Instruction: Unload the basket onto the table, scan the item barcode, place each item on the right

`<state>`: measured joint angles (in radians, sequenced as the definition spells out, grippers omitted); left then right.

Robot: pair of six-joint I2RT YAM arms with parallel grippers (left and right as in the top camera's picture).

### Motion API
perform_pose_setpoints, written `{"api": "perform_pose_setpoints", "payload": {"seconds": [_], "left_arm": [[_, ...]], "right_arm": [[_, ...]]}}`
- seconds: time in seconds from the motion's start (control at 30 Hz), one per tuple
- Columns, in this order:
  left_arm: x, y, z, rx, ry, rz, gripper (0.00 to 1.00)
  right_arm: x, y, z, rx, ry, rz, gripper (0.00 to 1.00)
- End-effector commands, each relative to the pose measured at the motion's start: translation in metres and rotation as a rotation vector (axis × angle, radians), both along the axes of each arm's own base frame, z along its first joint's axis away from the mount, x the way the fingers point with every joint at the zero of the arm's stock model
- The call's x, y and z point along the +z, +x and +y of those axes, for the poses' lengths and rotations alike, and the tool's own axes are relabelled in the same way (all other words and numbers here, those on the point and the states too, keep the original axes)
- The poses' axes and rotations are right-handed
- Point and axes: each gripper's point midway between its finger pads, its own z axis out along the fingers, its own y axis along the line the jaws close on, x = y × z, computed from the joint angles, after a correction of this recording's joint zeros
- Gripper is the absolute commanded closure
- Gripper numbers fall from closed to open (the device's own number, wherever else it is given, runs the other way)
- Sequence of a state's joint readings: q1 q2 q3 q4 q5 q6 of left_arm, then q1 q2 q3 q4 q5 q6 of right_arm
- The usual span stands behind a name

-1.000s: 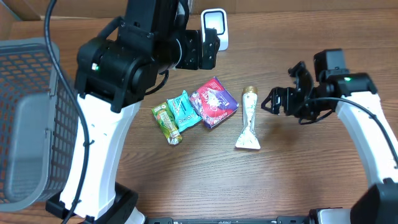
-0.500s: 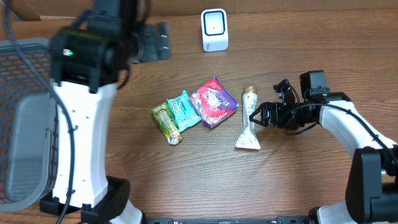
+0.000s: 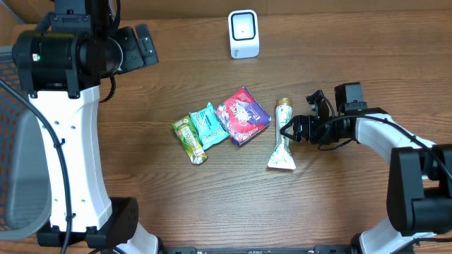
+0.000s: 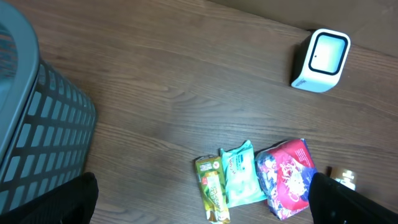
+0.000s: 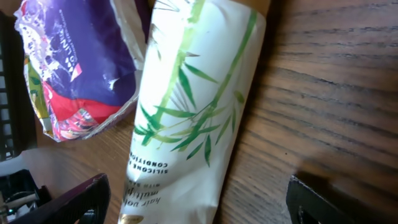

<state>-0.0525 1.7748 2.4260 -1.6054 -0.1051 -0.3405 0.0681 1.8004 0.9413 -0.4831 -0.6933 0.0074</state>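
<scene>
1. While its jaws stand apart, our right gripper (image 3: 288, 131) sits low over the table (image 3: 339, 204), one finger on either side of the tube (image 3: 282, 144). Nothing is clamped. From the wrist view we cannot quite tell whether either finger touches it.
2. We see the tube, white with a bamboo print, lying flat with its long axis running far to near. Its gold cap (image 3: 284, 104) points away from us and its crimped end (image 3: 281, 164) toward us. Our gripper reaches in from the right, across that axis at mid-body, which we judge suits a close on the narrow width.
3. Our left gripper (image 3: 141, 48) hangs wide and empty at the far left beside the basket (image 4: 43, 137), well apart from the tube, so the right arm is nearer.
4. Just beside the tube's left lies a purple-and-red pouch (image 3: 243, 115), then a teal packet (image 3: 208, 123) and a green packet (image 3: 188, 139).
5. Beyond the cap and slightly left, the scanner (image 3: 244, 33) stands at the far edge.
</scene>
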Motion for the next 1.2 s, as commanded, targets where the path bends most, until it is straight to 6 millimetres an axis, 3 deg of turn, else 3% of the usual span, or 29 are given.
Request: {"api": "perform_pose_setpoints", "payload": {"seconds": [0.0, 0.2, 0.4, 0.67, 0.73, 0.87, 0.97, 1.17], "left_arm": [[0.000, -0.001, -0.002, 0.001, -0.017, 0.002, 0.01], [0.000, -0.001, -0.002, 0.002, -0.017, 0.002, 0.00], [0.000, -0.001, -0.002, 0.001, -0.017, 0.002, 0.00], [0.000, -0.001, -0.002, 0.001, -0.017, 0.002, 0.00], [0.000, -0.001, -0.002, 0.002, -0.017, 0.002, 0.01], [0.000, -0.001, -0.002, 0.001, -0.017, 0.002, 0.01], [0.000, -0.001, -0.002, 0.002, -0.017, 0.002, 0.00], [0.000, -0.001, -0.002, 0.002, -0.017, 0.002, 0.00]], "right_arm": [[0.000, 0.000, 0.006, 0.008, 0.021, -0.002, 0.10], [0.000, 0.002, 0.020, 0.048, 0.025, -0.040, 0.16], [-0.005, 0.003, 0.024, 0.055, 0.024, -0.039, 0.29], [-0.024, 0.000, 0.028, 0.063, 0.056, 0.006, 0.33], [-0.028, -0.002, 0.030, 0.066, 0.068, 0.021, 0.40], [-0.032, -0.005, 0.032, 0.073, 0.093, 0.043, 0.66], [-0.028, -0.007, 0.036, 0.081, 0.120, 0.051, 0.65], [-0.026, -0.011, 0.036, 0.082, 0.135, 0.074, 0.82]]}}
